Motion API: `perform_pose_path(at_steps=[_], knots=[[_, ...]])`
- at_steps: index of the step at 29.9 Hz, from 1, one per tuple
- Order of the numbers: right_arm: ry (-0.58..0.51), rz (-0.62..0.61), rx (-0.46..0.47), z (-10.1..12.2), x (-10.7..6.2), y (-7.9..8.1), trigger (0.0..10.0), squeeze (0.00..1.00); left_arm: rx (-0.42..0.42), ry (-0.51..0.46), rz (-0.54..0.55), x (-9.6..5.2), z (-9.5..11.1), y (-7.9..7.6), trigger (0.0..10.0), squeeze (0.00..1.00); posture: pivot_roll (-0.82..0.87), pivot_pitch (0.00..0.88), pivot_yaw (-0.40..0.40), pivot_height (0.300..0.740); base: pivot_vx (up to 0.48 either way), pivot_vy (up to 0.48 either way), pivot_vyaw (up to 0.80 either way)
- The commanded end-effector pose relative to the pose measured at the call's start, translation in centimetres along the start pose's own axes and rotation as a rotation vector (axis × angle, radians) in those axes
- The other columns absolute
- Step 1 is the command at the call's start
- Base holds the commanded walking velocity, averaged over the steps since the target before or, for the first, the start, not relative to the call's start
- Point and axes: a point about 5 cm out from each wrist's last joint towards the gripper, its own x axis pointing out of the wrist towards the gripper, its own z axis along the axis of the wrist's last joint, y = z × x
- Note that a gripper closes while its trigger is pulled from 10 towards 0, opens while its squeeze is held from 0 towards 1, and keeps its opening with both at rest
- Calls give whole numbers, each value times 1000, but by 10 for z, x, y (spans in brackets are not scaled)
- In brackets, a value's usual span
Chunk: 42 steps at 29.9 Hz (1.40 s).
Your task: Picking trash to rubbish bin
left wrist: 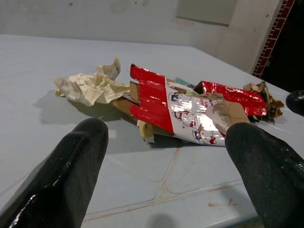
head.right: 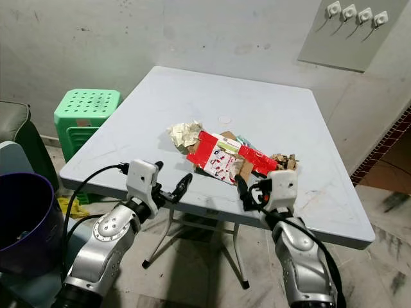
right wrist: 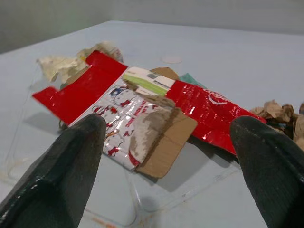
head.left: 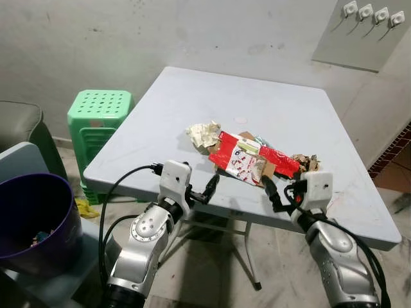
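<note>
Both hands, left [head.left: 204,190] and right [head.left: 277,193], gape wide at mid-frame; both are above the bench [head.left: 180,109] top, short of the red wrapper [head.left: 241,157].

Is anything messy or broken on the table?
Yes. A torn, flattened red carton lies near the front edge of the grey table, its brown cardboard showing. A crumpled paper ball sits on its left and brown scraps on its right. Both end effectors, left and right, are open and short of it.
</note>
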Motion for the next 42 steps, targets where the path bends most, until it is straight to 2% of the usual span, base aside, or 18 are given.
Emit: perform_pose_path(at_steps=[1,13,20,28,38,39,40,41,42], knots=[[28,-35,89,-2,5,-7,10000,0,1,-15,-42,-1,5,-6,10000,0,-44,54,-94,740,0,0,0],[47,-48,238,-1,34,-8,10000,0,3,-23,-63,1,12,-7,10000,0,-37,87,-84,740,0,0,0],[99,-44,276,-7,47,-8,10000,0,-5,-29,-62,0,16,-8,10000,0,-22,100,-91,740,0,0,0],[165,9,346,-17,58,1,10000,0,-11,-28,-53,-3,17,-7,10000,0,-4,110,-98,740,0,0,0],[184,66,401,-19,67,13,10000,0,-15,-29,-40,-3,18,-5,10000,0,5,113,-103,740,0,0,0],[180,70,407,-19,67,13,9333,0,-15,-29,-38,-3,19,-5,10000,0,6,113,-104,740,0,0,0],[174,76,420,-18,68,14,5176,0,-15,-29,-38,-4,19,-5,10000,0,7,113,-104,740,0,0,0],[171,79,425,-18,68,15,3216,0,-14,-29,-37,-4,19,-5,10000,0,8,112,-104,740,0,0,0],[167,82,428,-17,69,15,0,0,-13,-29,-35,-4,19,-5,10000,0,9,113,-105,740,0,0,0]])
